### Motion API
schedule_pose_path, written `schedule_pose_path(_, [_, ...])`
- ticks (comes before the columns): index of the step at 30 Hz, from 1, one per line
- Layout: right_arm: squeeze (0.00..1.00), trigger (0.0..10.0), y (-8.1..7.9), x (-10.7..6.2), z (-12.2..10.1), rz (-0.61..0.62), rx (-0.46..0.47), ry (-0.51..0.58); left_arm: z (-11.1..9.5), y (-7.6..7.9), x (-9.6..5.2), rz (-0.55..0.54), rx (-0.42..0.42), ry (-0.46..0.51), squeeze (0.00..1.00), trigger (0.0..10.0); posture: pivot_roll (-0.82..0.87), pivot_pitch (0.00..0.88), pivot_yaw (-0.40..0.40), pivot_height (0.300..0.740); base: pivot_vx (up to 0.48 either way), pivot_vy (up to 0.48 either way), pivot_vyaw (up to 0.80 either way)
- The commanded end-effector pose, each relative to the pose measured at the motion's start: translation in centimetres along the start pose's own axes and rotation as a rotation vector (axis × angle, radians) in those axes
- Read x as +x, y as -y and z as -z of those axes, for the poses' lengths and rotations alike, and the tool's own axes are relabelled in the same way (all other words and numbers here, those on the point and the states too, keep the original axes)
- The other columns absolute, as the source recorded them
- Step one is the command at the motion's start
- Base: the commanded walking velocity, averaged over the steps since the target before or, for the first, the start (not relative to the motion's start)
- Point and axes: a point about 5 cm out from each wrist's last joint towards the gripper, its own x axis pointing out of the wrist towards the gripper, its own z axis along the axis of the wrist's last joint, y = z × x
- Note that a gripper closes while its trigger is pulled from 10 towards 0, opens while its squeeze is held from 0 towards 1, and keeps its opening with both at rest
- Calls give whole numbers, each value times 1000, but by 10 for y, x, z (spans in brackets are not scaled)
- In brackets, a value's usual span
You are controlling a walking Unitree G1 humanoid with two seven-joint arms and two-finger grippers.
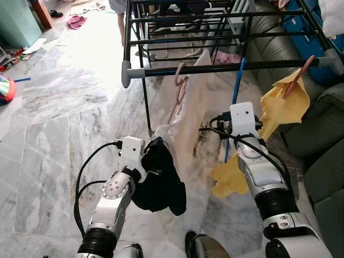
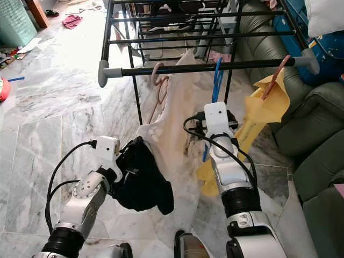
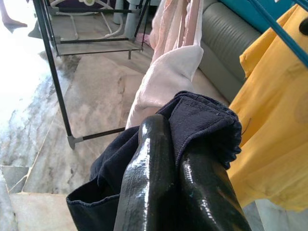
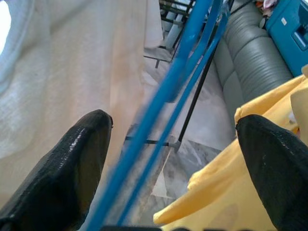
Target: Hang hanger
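Three hangers already sit on the black metal drying rack's front rail [image 1: 226, 67]. Among them, the thin blue plastic hanger [image 1: 236, 88] hangs hooked there, and the right gripper [image 4: 173, 159] stands spread wide around it, apparently released. The left gripper [image 3: 185, 180] clamps a dark navy garment [image 1: 161, 185], which remains unhung.

A black drying rack [image 1: 141, 91] stands on the marble floor [image 1: 48, 145], its grey-capped front rail [image 1: 226, 67] carrying a pink hanger [image 1: 180, 75] with a cream garment [image 1: 191, 115], a blue hanger [image 1: 236, 86], and a brown hanger [image 1: 299, 75] with a yellow cloth [image 1: 282, 105]. A pink cloth [image 1: 76, 21] lies on the floor far back.
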Motion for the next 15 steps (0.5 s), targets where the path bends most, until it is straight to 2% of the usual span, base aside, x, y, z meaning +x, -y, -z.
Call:
schedule_pose_path(1, [1000, 10000, -5, 0, -2, -14, 2, 1, 1, 1, 1, 7, 7, -11, 0, 10000, -185, 201, 49, 740, 0, 0, 0])
schedule_pose_path(2, [255, 10000, -6, 2, -3, -14, 18, -5, 1, 1, 1, 8, 6, -11, 0, 10000, -186, 201, 49, 740, 0, 0, 0])
schedule_pose_path(3, [255, 10000, -7, 3, -3, -15, 30, -9, 1, 1, 1, 8, 6, -11, 0, 10000, -186, 201, 49, 740, 0, 0, 0])
schedule_pose_path(4, [0, 10000, -9, 5, -3, -15, 62, -20, 1, 2, 1, 9, 5, -12, 0, 10000, -186, 201, 49, 740, 0, 0, 0])
schedule_pose_path(9, [0, 10000, -15, 10, -6, -21, 127, -39, 1, 3, 2, 13, 4, -14, 0, 10000, -187, 199, 49, 740, 0, 0, 0])
schedule_pose_path(10, [0, 2392, -19, 12, -9, -31, 153, -43, 1, 3, 2, 15, 5, -15, 0, 10000, -182, 198, 45, 740, 0, 0, 0])
schedule_pose_path(11, [0, 2392, -19, 12, -9, -31, 153, -43, 1, 3, 2, 15, 5, -15, 0, 10000, -182, 198, 45, 740, 0, 0, 0])
schedule_pose_path(12, [0, 0, -21, 13, -12, -35, 160, -42, 2, 3, 2, 14, 5, -16, 0, 10000, -182, 198, 45, 740, 0, 0, 0])
schedule_pose_path(15, [0, 0, -23, 13, -14, -38, 176, -47, 3, 2, 1, 8, 4, -20, 0, 10000, -171, 199, 43, 740, 0, 0, 0])
